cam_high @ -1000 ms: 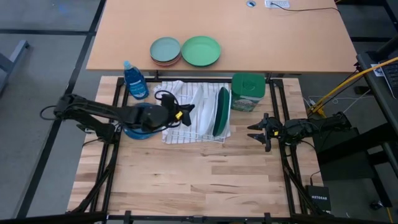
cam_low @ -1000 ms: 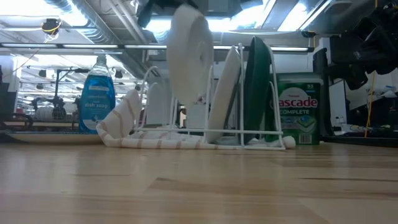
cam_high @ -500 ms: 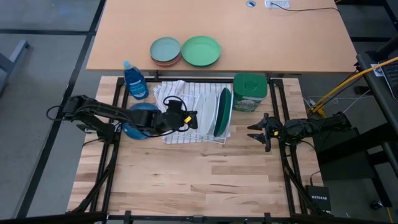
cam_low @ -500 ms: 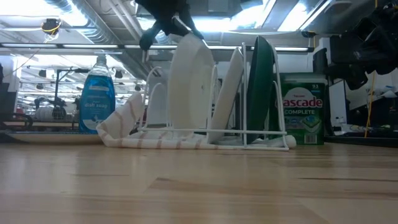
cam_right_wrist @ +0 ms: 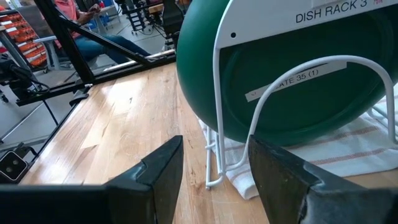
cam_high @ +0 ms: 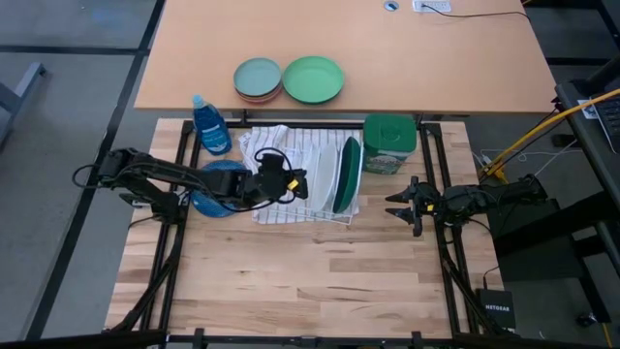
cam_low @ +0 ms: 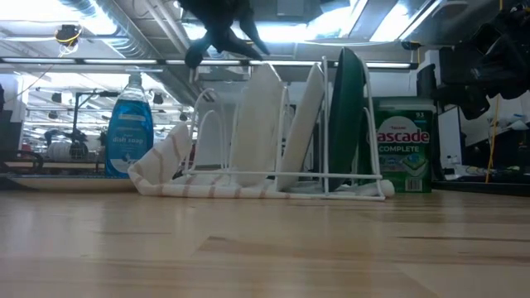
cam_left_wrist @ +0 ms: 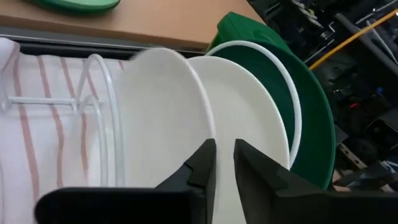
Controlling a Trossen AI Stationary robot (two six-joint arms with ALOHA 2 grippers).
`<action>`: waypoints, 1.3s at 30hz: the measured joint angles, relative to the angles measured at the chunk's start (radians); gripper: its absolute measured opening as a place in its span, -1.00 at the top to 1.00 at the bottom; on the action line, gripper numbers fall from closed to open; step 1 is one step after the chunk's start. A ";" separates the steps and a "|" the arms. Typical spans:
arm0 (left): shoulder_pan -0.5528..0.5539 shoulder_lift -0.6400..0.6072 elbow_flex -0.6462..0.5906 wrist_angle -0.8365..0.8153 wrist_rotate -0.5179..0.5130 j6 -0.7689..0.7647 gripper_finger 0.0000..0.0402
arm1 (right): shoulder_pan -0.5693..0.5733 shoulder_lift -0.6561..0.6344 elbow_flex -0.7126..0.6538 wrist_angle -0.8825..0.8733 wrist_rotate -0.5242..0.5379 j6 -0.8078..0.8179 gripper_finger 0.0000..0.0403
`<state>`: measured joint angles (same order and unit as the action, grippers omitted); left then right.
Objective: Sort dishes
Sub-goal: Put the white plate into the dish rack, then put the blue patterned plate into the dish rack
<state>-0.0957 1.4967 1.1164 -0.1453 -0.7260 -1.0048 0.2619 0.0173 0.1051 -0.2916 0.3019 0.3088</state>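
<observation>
A white wire rack (cam_low: 323, 178) stands on a striped towel (cam_high: 276, 208). In it, on edge, are a white plate (cam_low: 257, 124), a second white plate (cam_low: 302, 124) and a dark green plate (cam_low: 348, 116). The first white plate leans toward the second. A dark blue plate (cam_high: 208, 189) lies flat on the table left of the rack, partly under my left arm. My left gripper (cam_left_wrist: 224, 155) hovers just over the first white plate's top rim (cam_left_wrist: 205, 118), fingers a narrow gap apart. My right gripper (cam_high: 392, 205) waits open, right of the rack.
A blue dish soap bottle (cam_high: 210, 126) stands behind the rack's left and a green Cascade tub (cam_high: 387, 143) behind its right. A light-green plate (cam_high: 313, 79) and a grey-teal plate (cam_high: 257, 78) lie on the far tan table. Bare wood (cam_high: 310, 271) stretches toward the near edge.
My left gripper has gone down, bringing the first white plate from high above the rack into a slot. In the last half second the gripper has kept still while the plate has sunk lower and tipped toward the second white plate.
</observation>
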 joint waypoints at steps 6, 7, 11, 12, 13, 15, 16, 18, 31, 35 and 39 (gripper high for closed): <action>0.001 0.000 0.000 0.004 0.001 0.025 0.66 | 0.000 0.000 0.000 0.000 0.000 0.000 0.08; 0.001 0.000 0.000 0.004 0.001 0.026 0.64 | 0.000 0.000 0.000 0.000 0.000 0.000 0.08; 0.001 -0.011 0.000 0.001 0.003 0.059 0.58 | 0.000 0.000 0.000 0.000 0.000 0.000 0.08; 0.001 -0.017 0.000 0.001 0.004 0.070 0.57 | 0.000 0.000 0.000 0.000 0.000 0.000 0.08; 0.000 -0.020 0.000 0.000 0.005 0.084 0.55 | 0.000 0.000 0.000 0.001 0.000 0.000 0.08; -0.003 -0.037 0.000 -0.005 0.020 0.120 0.54 | 0.000 0.000 0.000 0.002 0.000 0.000 0.08; -0.003 -0.045 0.000 -0.006 0.032 0.139 0.53 | 0.000 0.000 0.000 0.002 0.000 0.000 0.08; -0.003 -0.072 0.000 -0.013 0.080 0.180 0.53 | 0.000 0.000 0.000 0.002 0.000 0.000 0.08; -0.088 -0.229 0.000 -0.490 0.462 0.193 0.55 | 0.000 0.000 0.000 0.002 0.000 0.000 0.08; -0.149 -0.229 0.000 -0.779 0.464 0.066 0.55 | 0.000 0.000 0.000 0.002 0.000 0.000 0.08; -0.200 -0.221 0.000 -0.996 0.463 -0.043 0.55 | 0.000 0.000 0.000 0.002 0.000 0.000 0.08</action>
<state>-0.2957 1.2760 1.1160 -1.1408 -0.2630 -1.0481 0.2617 0.0174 0.1051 -0.2899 0.3019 0.3088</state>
